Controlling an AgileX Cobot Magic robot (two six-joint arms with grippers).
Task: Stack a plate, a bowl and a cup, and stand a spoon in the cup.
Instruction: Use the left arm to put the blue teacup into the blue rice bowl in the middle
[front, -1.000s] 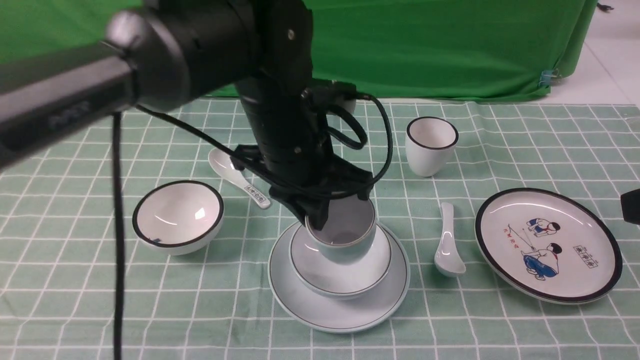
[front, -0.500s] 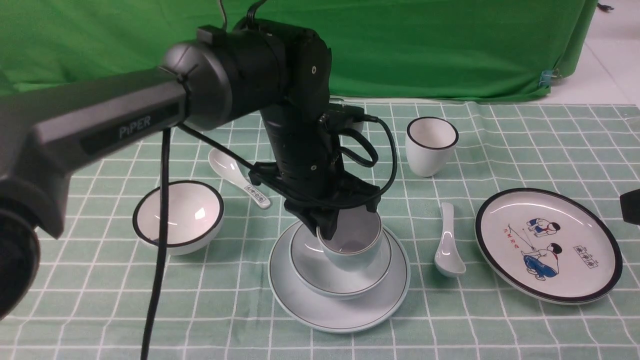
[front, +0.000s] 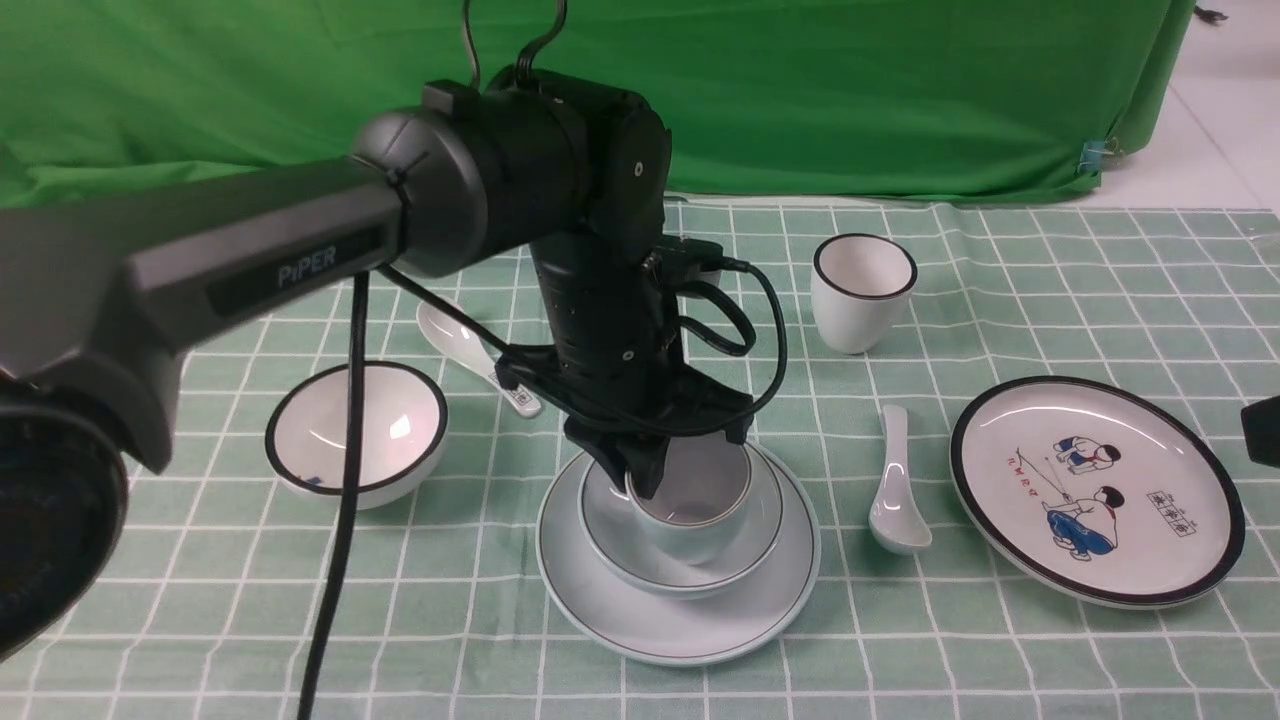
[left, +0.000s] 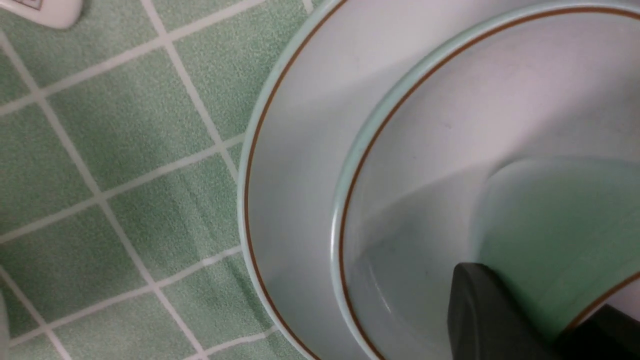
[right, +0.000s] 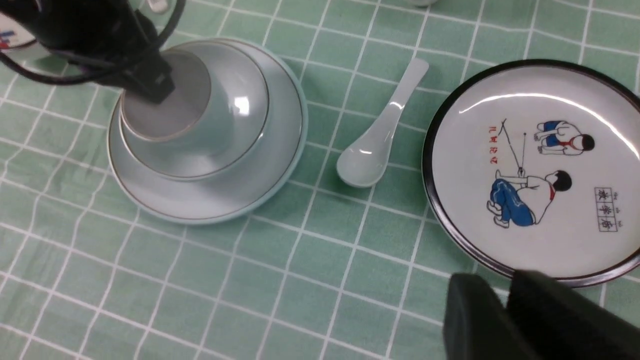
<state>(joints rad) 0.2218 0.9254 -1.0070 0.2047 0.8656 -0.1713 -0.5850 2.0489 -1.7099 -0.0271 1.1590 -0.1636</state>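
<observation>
The pale blue-green plate (front: 620, 612) lies on the cloth with the bowl (front: 608, 525) in it. My left gripper (front: 645, 475) is shut on the rim of the cup (front: 700, 535), one finger inside and one outside, and holds it upright with its base down in the bowl. The left wrist view shows the cup wall (left: 550, 225) between the fingers (left: 480, 310), above the bowl (left: 425, 150) and plate (left: 300, 150). The plain white spoon (front: 893, 490) lies to the right of the plate, also in the right wrist view (right: 380, 135). My right gripper (right: 505, 292) is part open and empty, near the cartoon plate.
A black-rimmed cartoon plate (front: 1095, 490) lies at the right, a black-rimmed white cup (front: 862, 285) stands behind the spoon, a black-rimmed white bowl (front: 355, 430) sits at the left, and a printed-handle spoon (front: 470, 350) lies behind it. A green backdrop hangs beyond the checked cloth.
My left arm has come down and brought the cup lower into the bowl. The right gripper and the other dishes have not moved.
</observation>
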